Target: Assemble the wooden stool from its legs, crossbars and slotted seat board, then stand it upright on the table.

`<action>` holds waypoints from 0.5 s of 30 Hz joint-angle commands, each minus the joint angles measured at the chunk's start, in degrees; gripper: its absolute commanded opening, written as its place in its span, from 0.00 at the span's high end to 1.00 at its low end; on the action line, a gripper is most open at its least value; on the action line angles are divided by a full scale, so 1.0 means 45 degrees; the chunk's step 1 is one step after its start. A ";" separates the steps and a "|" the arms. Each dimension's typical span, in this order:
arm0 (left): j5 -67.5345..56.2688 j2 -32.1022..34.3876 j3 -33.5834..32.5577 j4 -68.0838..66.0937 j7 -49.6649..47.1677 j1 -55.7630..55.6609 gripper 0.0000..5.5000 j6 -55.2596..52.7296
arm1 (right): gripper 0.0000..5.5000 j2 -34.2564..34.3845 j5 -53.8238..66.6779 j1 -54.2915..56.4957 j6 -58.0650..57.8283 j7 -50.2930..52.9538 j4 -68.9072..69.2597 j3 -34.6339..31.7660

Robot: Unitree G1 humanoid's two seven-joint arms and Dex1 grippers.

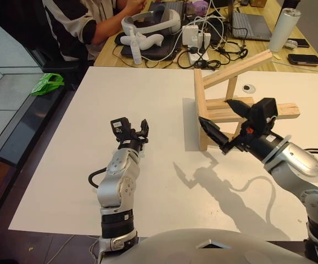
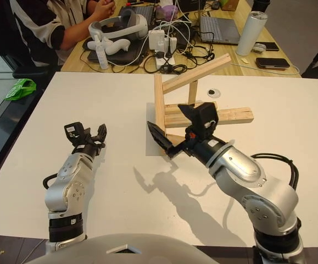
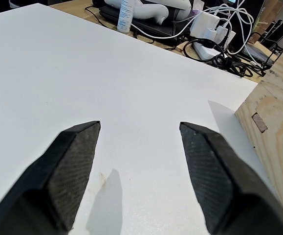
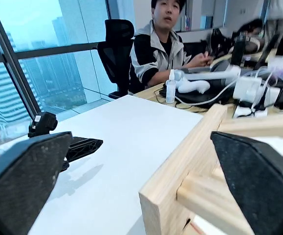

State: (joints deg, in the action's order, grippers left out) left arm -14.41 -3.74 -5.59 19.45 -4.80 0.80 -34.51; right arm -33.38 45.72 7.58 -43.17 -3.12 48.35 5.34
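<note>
The partly built wooden stool (image 1: 224,107) lies on its side at the right middle of the white table (image 1: 93,181). Its seat board (image 1: 201,110) stands on edge, with legs and crossbars pointing right and one leg (image 1: 238,69) slanting up toward the back. My right gripper (image 1: 220,116) is open right at the stool, one finger before the seat board's lower part and one over the legs. In the right wrist view the board's edge (image 4: 180,166) lies between the two pads. My left gripper (image 1: 134,131) is open and holds nothing, hovering over bare table left of the stool; the board (image 3: 278,112) is off to its side.
A small round ring (image 1: 249,88) lies on the table behind the stool. Beyond the far edge is a wooden desk with a headset (image 1: 150,22), tangled cables (image 1: 202,49), a laptop, a phone and a tall steel bottle (image 1: 284,28). A seated person is at the desk.
</note>
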 commanded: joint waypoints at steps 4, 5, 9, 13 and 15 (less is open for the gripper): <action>-0.0121 -0.0426 0.0174 -0.0042 -0.0241 0.0009 0.45 0.0026 | 0.02 -0.3212 -0.8192 0.3304 0.1820 -0.1907 -0.1491 0.3739; -0.0133 -0.0423 0.0183 -0.0045 -0.0259 0.0029 0.45 0.0046 | 0.02 -0.3514 -0.9136 0.3501 0.1992 -0.2171 -0.1639 0.4202; -0.0057 -0.0271 0.0328 0.0061 -0.0264 0.0145 0.45 0.0106 | 0.02 -0.4676 -1.2131 0.3175 0.3082 -0.3944 -0.1330 0.5586; -0.0003 -0.0205 0.0430 0.0014 -0.0252 0.0172 0.45 0.0162 | 0.02 -0.5697 -1.3833 0.2432 0.3971 -0.5952 -0.1242 0.6325; 0.0017 -0.0199 0.0477 -0.0030 -0.0238 0.0132 0.45 0.0173 | 0.02 -0.5938 -1.5212 0.2177 0.4490 -0.6384 -0.1697 0.6540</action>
State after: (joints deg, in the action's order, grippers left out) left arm -14.73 -3.63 -4.15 19.45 -5.63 1.28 -34.11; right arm -58.59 -17.45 18.19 -25.02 -29.88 42.52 33.69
